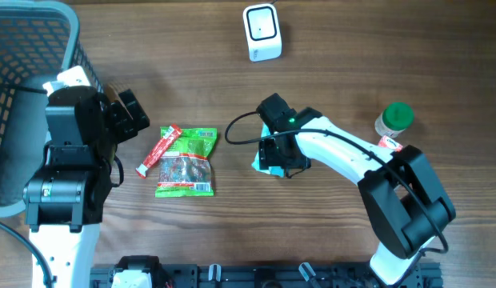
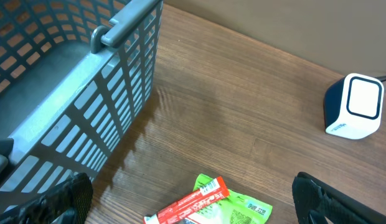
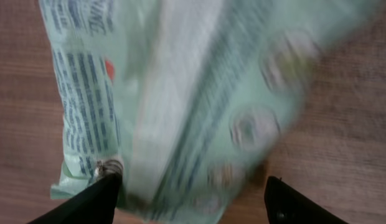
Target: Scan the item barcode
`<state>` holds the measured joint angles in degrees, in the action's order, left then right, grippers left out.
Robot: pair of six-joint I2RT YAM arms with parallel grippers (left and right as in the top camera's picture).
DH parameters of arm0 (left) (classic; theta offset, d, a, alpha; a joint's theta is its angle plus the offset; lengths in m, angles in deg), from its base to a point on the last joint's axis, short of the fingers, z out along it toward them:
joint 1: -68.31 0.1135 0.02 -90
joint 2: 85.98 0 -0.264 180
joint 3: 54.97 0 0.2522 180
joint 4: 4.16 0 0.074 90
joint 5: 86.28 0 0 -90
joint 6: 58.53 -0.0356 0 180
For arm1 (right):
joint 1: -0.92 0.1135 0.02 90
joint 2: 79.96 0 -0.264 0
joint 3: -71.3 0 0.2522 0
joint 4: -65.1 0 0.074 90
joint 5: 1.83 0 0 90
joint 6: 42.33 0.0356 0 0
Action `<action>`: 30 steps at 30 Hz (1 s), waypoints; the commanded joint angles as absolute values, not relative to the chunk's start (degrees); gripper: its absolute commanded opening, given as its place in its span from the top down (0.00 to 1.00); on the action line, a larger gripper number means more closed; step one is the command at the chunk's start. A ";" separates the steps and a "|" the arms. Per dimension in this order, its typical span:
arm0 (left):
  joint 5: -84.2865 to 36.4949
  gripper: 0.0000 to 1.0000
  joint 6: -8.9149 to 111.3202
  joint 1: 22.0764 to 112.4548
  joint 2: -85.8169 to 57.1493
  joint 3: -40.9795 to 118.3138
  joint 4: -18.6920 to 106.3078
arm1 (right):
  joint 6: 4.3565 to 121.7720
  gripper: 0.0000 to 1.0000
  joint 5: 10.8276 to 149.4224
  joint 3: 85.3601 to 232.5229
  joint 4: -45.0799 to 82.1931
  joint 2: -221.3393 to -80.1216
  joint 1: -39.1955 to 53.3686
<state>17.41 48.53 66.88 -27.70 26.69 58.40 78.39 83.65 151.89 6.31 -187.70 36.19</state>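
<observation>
Wood-grain table, glossy mint-green packet

wood table | scanner top ctr | basket left | green bag + red stick (touching) | jar rt

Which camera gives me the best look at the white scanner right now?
Left wrist: the scanner sits large at the right, its front window and dark side clear. Overhead shows it whole but small. Right wrist misses it; a pale green packet fills that view.
</observation>
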 commanded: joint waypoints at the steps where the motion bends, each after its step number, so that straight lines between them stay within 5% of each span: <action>1: 17.94 0.00 48.24 67.21 -27.68 27.48 58.27 | 74.63 0.24 81.43 158.21 2.85 -185.17 36.08; 6: 17.94 0.00 48.24 67.21 -27.68 27.48 58.27 | 74.87 0.35 80.51 161.14 0.25 -181.56 36.17; 10: 17.94 0.00 48.24 67.21 -27.68 27.48 58.27 | 76.72 0.90 80.25 160.18 0.75 -181.87 36.82; 25: 17.94 0.00 48.24 67.21 -27.68 27.48 58.27 | 84.46 0.87 87.92 150.89 11.03 -181.87 39.75; 30: 17.92 0.00 48.24 67.21 -27.68 27.48 58.27 | 85.34 0.80 89.40 148.57 13.63 -181.87 39.75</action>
